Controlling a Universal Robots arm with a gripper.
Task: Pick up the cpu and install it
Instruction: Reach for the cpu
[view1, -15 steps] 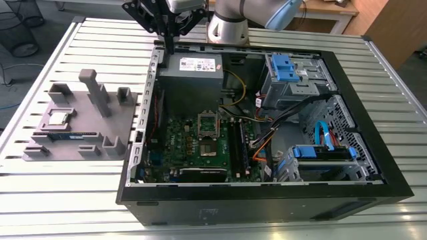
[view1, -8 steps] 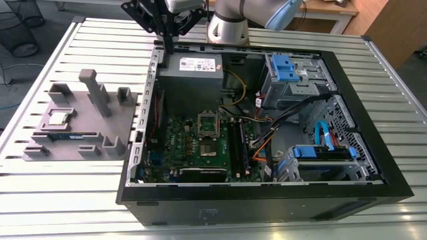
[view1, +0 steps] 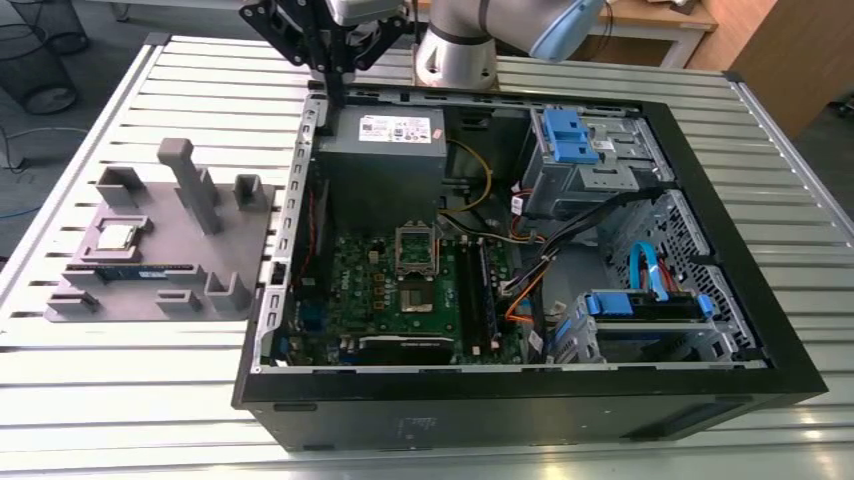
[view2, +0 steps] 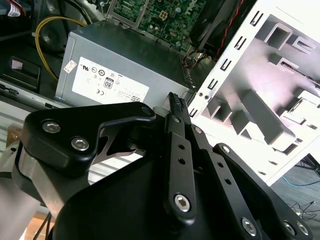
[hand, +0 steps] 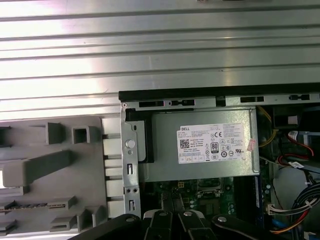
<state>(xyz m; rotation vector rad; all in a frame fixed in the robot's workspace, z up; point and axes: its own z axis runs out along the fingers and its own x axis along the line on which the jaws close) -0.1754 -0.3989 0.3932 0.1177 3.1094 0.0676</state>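
Overhead, the hand (view2: 175, 100), pinched together and empty, hangs near the power supply (view2: 115, 75); the cpu (view1: 118, 236) lies on a grey holder (view1: 167, 235).

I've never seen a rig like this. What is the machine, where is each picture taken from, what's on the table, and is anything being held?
The machine is a pale grey robot arm with a black gripper at its end. The exterior view looks down on the scene from a camera off the arm. Both wrist views come from cameras riding on the arm. On the slatted metal table sits an open black computer case holding a green motherboard and a grey power supply box. The gripper hangs above the case near that box. On the exterior view's left, a grey moulded holder carries the cpu, a small flat silvery square chip, and a long thin blue-green memory stick. The cpu is not yet picked up.
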